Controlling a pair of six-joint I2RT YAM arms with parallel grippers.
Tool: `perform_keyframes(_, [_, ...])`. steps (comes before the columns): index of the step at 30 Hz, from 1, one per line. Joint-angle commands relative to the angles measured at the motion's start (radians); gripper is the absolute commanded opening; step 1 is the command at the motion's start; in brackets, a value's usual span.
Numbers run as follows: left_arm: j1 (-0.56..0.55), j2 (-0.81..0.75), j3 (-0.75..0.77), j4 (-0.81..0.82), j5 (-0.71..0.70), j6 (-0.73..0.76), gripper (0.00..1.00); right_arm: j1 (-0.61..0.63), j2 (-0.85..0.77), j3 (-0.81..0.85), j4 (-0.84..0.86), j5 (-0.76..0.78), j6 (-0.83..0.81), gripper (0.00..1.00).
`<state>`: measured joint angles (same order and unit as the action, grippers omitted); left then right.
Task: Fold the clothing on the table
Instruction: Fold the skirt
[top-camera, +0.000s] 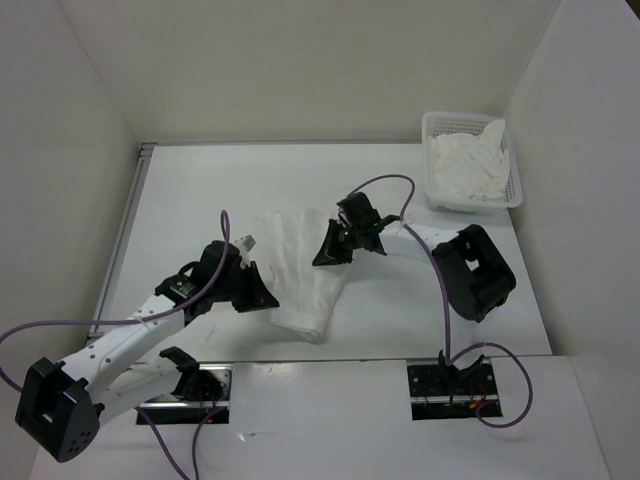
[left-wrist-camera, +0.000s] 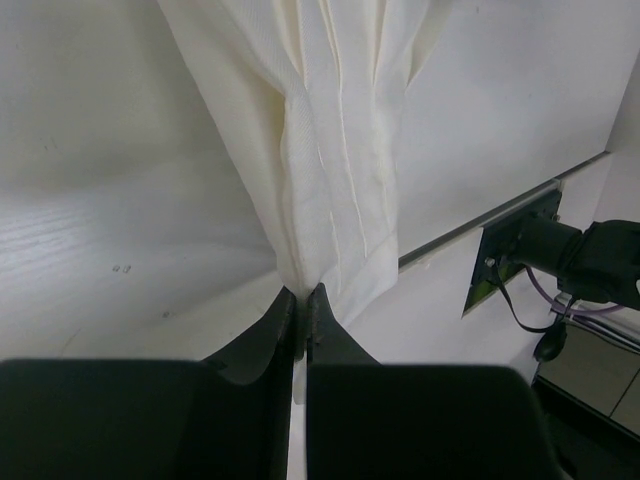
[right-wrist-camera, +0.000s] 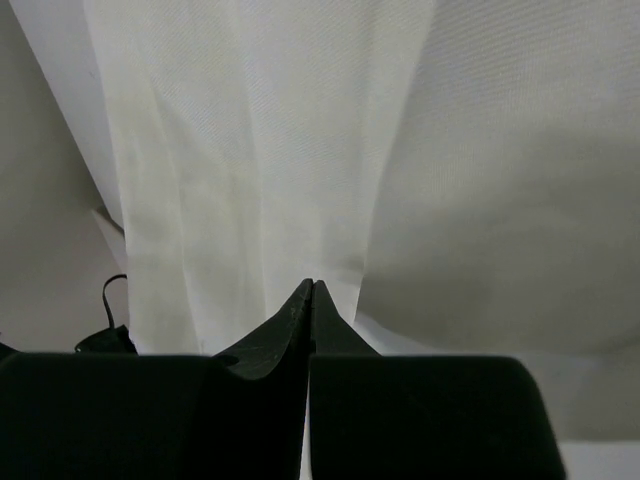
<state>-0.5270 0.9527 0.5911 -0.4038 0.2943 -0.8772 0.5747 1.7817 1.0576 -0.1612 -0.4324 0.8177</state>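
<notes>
The clothing (top-camera: 305, 270), a thin white garment with faint pleat lines, lies near the middle of the table (top-camera: 200, 190), narrowing toward the near edge. My left gripper (top-camera: 262, 295) is at its left near side, shut on a gathered bunch of the fabric (left-wrist-camera: 340, 150); cloth shows between the closed jaws of the left gripper (left-wrist-camera: 302, 292). My right gripper (top-camera: 328, 252) sits at the garment's right edge. In the right wrist view the right gripper (right-wrist-camera: 312, 285) has its tips pressed together at the hem of the clothing (right-wrist-camera: 250, 180), pinching it.
A white mesh basket (top-camera: 515, 190) holding a heap of white cloth (top-camera: 465, 165) stands at the back right. White walls close in the table on three sides. A metal rim (top-camera: 135, 210) runs along the left edge. The arm mounts (top-camera: 450, 385) sit at the near edge.
</notes>
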Motion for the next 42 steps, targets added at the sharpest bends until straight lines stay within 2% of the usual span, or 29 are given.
perform_keyframes(1, [0.001, -0.026, -0.019, 0.002, 0.026, -0.039, 0.00, 0.017, 0.066, 0.064, 0.114, -0.071, 0.032, 0.00])
perform_keyframes(8, [0.001, -0.003, -0.028, 0.011, 0.035, -0.039, 0.00, 0.059, 0.157, 0.133, 0.198, -0.138, 0.080, 0.00])
perform_keyframes(16, [0.001, 0.006, -0.028, 0.020, 0.035, -0.039, 0.00, 0.059, 0.206, 0.133, 0.262, -0.147, 0.107, 0.00])
perform_keyframes(20, [0.001, -0.005, -0.008, 0.020, 0.057, -0.039, 0.00, 0.050, 0.246, 0.143, 0.226, -0.060, 0.074, 0.00])
perform_keyframes(24, [0.001, -0.005, 0.016, 0.008, 0.066, -0.039, 0.00, 0.031, 0.298, 0.153, 0.216, -0.081, 0.063, 0.00])
perform_keyframes(34, [0.001, -0.055, 0.122, 0.028, 0.155, -0.091, 0.00, 0.042, 0.309, 0.032, 0.216, -0.048, 0.052, 0.00])
perform_keyframes(38, [0.001, -0.055, 0.185, 0.042, 0.155, -0.109, 0.00, 0.086, 0.298, -0.028, 0.226, -0.060, 0.052, 0.00])
perform_keyframes(42, [0.001, 0.027, 0.228, 0.085, 0.155, -0.109, 0.00, 0.163, 0.257, -0.096, 0.226, -0.069, 0.061, 0.00])
